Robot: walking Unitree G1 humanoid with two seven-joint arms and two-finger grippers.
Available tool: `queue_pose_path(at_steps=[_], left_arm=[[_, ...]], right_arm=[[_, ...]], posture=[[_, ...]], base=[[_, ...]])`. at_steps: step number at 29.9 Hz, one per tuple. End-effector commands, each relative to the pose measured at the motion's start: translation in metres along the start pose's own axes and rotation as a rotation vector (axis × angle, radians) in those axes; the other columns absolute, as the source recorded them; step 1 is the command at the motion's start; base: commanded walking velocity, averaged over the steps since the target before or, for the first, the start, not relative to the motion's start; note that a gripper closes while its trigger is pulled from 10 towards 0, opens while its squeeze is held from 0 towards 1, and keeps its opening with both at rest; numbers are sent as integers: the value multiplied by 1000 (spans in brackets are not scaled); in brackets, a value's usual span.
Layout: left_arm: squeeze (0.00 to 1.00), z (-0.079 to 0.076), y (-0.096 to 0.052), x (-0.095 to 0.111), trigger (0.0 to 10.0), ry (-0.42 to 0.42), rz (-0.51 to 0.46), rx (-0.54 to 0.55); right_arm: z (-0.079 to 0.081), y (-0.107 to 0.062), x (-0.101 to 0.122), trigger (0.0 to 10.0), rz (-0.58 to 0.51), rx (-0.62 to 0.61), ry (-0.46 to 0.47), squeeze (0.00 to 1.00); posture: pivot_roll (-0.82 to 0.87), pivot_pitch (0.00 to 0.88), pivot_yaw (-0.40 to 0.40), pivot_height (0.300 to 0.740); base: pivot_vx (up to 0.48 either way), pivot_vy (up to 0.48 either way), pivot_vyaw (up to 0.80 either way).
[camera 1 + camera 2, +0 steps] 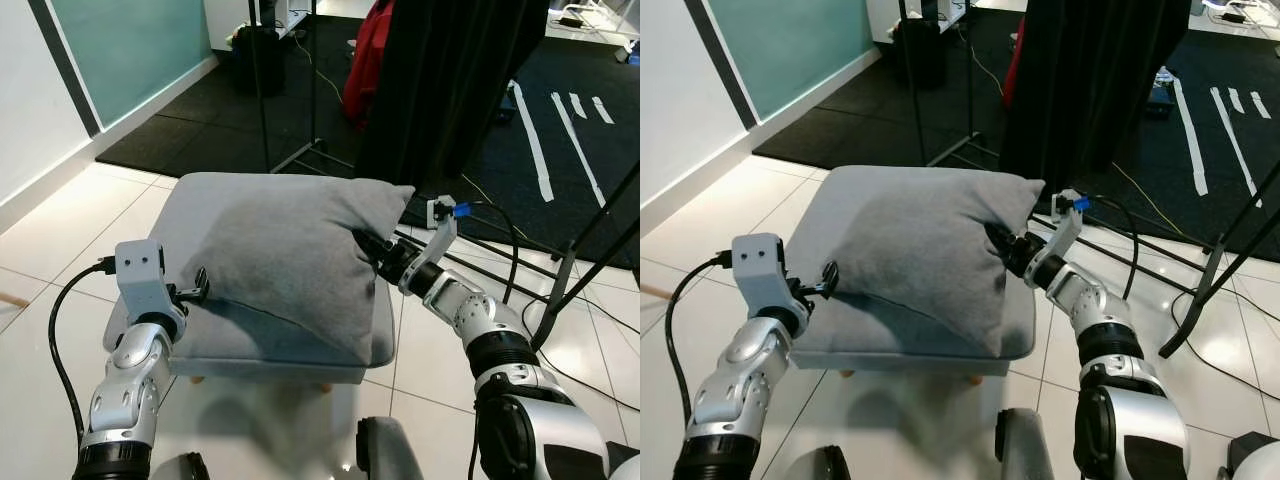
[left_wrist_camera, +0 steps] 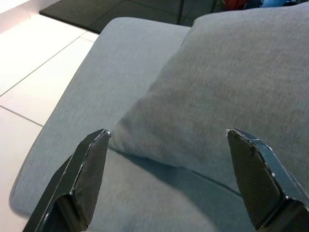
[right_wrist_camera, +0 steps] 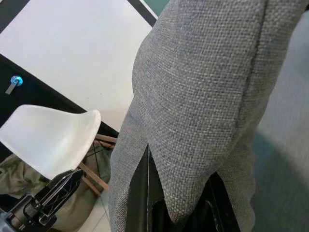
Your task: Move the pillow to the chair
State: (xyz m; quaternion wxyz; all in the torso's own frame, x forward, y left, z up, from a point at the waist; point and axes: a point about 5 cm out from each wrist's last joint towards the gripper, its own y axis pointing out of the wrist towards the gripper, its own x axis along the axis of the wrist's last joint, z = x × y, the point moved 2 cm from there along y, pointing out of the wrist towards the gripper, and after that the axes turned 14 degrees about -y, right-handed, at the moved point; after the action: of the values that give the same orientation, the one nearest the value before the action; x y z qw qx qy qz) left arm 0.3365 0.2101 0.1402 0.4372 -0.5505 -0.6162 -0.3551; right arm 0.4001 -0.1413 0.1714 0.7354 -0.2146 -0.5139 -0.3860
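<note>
A grey pillow (image 1: 285,255) lies on a grey padded stool (image 1: 225,355) in front of me. My right gripper (image 1: 372,255) is shut on the pillow's right edge, and the fabric (image 3: 193,121) bunches between its black fingers. At the pillow's left corner my left gripper (image 1: 200,285) stands open, its fingertips (image 2: 91,169) spread on either side of the corner without touching it. A white chair (image 3: 50,140) with wooden legs stands beyond the pillow in the right wrist view.
A black curtain (image 1: 450,90) hangs behind the stool. Metal stand legs (image 1: 560,275) and cables cross the tiled floor at the right. A dark mat (image 1: 240,120) and a black bin (image 1: 258,60) lie further back. White tiles (image 1: 60,230) spread to the left.
</note>
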Motion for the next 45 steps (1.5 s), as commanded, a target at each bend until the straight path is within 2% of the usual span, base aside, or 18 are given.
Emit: queue_pose_path(at_steps=[1, 11, 15, 27, 35, 45], left_arm=[[0, 5, 0, -1, 10000, -3, 0, 19], [0, 9, 2, 2, 10000, -4, -5, 34], [0, 11, 2, 2, 10000, -7, -4, 48], [0, 7, 1, -3, 10000, -6, -5, 31], [0, 14, -2, -5, 10000, 12, -3, 47], [0, 15, -5, -10, 10000, 24, 2, 49]], right_arm=[[6, 2, 16, 10000, -54, 44, -46, 0], [11, 3, 16, 10000, -44, 69, -77, 0], [12, 2, 12, 10000, -35, 70, -74, 0], [15, 3, 12, 10000, -25, 89, -95, 0], [16, 1, -1, 10000, 13, 90, -100, 0], [21, 2, -11, 10000, 41, 100, -125, 0]], posture=[[-136, 77, -36, 592], [-140, 74, -33, 621], [-136, 77, -36, 636], [-140, 74, -41, 675], [-138, 65, -44, 709], [-140, 57, -45, 740]], base=[[0, 0, 0], [0, 0, 0], [-471, 0, 0], [-74, 0, 0], [0, 0, 0], [0, 0, 0]])
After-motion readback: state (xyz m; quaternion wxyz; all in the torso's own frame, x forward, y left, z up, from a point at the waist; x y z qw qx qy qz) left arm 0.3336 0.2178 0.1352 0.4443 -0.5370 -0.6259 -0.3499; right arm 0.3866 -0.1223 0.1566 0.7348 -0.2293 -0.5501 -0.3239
